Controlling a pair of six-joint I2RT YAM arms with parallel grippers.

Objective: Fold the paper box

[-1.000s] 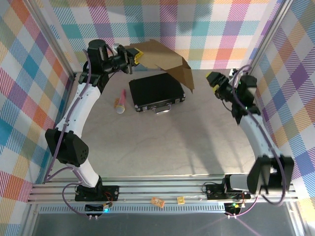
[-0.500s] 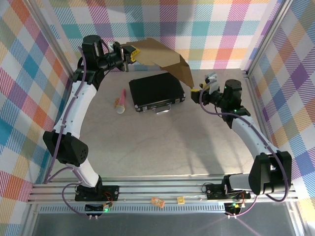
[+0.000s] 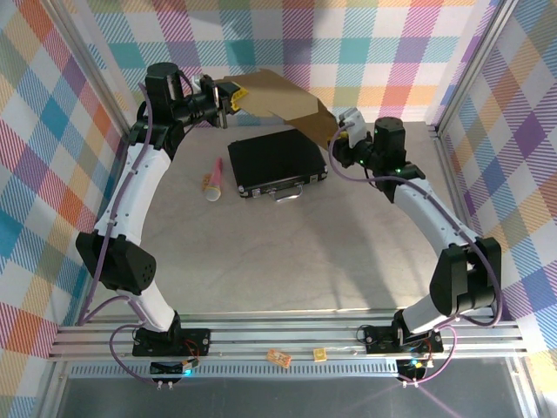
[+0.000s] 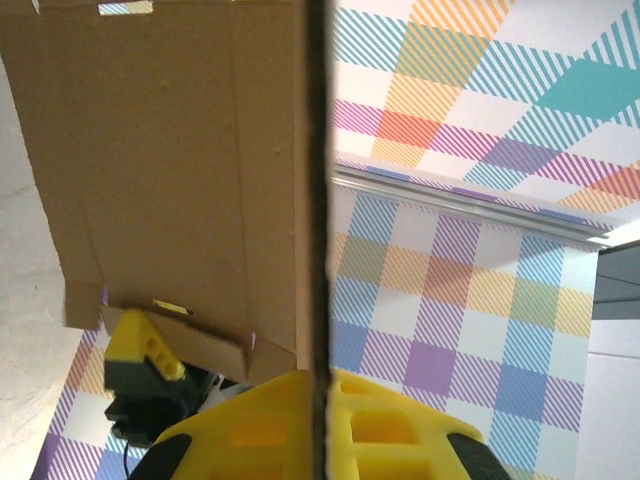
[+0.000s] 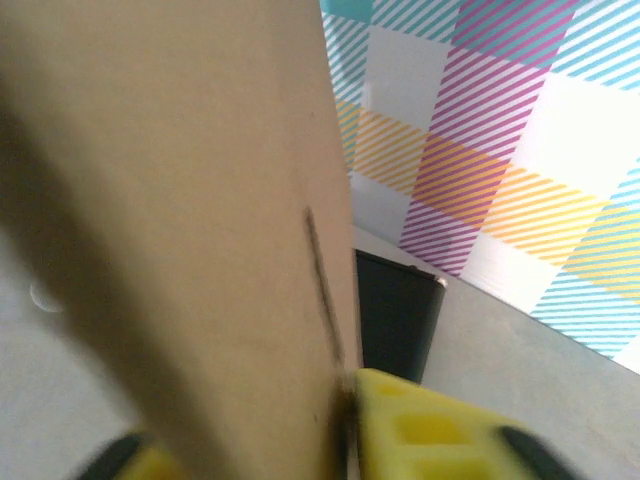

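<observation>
One paper box [image 3: 280, 97], plain brown corrugated cardboard, a flat die-cut sheet. You have it held off the table [image 3: 305, 261] at the far side, above and behind the black case [image 3: 277, 163]. It spans from the left gripper [image 3: 230, 98] to the right gripper [image 3: 341, 146].

Condition, from your left wrist view: crease lines run along the paper box [image 4: 170, 170], a small slot is cut near one end, and short tabs stick out at the other end. One panel stands edge-on to the lens.

Left gripper: clenched on the far-left edge of the box, with a yellow finger [image 4: 390, 430] pressed against the card.

Right gripper: closing on the right corner of the box. Your right wrist view shows the brown face [image 5: 170, 180] against a yellow finger [image 5: 430, 435].

Other stock: one pink stick-like object [image 3: 211, 181] lying on the table just left of the case, well apart from the box
</observation>
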